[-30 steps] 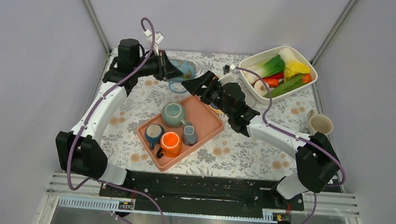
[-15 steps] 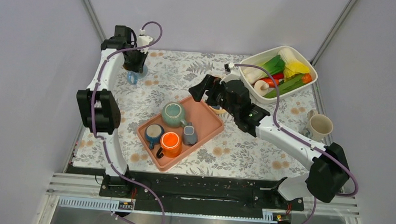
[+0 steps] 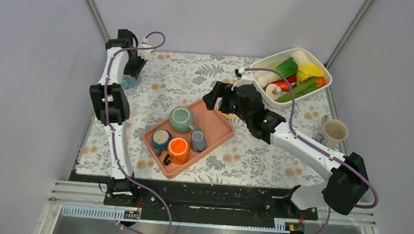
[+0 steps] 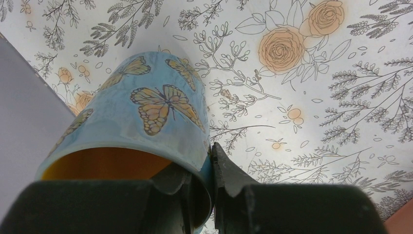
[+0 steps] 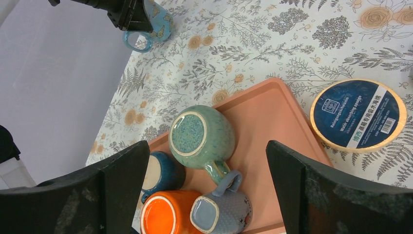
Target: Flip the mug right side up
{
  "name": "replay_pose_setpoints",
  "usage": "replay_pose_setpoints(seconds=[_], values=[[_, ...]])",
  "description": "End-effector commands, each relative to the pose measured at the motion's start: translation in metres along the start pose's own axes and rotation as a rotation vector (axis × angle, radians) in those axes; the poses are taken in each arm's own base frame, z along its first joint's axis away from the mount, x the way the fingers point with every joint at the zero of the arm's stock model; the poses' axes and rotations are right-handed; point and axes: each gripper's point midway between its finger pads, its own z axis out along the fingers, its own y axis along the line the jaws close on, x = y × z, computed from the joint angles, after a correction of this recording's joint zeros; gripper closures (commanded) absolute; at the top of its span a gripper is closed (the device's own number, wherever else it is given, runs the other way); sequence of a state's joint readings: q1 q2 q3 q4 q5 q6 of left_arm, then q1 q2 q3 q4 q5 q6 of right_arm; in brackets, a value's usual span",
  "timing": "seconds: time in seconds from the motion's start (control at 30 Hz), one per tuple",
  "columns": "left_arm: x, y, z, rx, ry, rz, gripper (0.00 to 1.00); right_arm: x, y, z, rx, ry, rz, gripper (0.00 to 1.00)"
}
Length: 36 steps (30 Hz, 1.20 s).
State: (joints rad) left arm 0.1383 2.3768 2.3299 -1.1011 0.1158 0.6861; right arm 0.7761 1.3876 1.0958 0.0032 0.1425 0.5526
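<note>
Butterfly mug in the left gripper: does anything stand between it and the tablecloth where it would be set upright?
Nothing visible does. The left gripper pinches the butterfly mug by its rim, one finger inside, and the tablecloth around it is bare. The tray sits well apart, toward the middle; only the side wall is close.

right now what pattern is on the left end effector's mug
The mug is light blue with orange butterflies; left wrist view shows it best.

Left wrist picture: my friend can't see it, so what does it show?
The left tool pinches the rim of a blue butterfly mug, one finger inside and one outside. The mug's yellow inside faces the camera, with a flowery tablecloth behind it.
</note>
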Motion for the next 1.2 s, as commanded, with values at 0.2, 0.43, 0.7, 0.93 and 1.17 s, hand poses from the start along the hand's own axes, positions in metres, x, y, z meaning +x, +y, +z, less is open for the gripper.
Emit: replay_pose_setpoints(seconds=[0.2,0.43,0.7,0.93,1.17], values=[[-0.021,0.031,-0.009,-0.079,-0.107,0.013,0.96,-0.008,0.003,-0.008,0.008,0.004,-0.048,0.00],[-0.035,0.043,-0.018,-0.148,-0.194,-0.018,0.59,0.010,-0.001,-0.007,0.028,0.101,-0.112,0.01],[-0.058,0.056,-0.066,-0.255,-0.320,-0.027,0.23,0.056,0.024,0.017,0.070,0.372,-0.387,0.08],[-0.063,0.014,-0.121,-0.163,-0.450,-0.035,0.11,0.102,0.028,0.029,0.122,0.547,-0.568,0.16],[-0.040,-0.053,-0.154,-0.017,-0.518,-0.027,0.08,0.130,0.027,0.041,0.105,0.631,-0.623,0.16]])
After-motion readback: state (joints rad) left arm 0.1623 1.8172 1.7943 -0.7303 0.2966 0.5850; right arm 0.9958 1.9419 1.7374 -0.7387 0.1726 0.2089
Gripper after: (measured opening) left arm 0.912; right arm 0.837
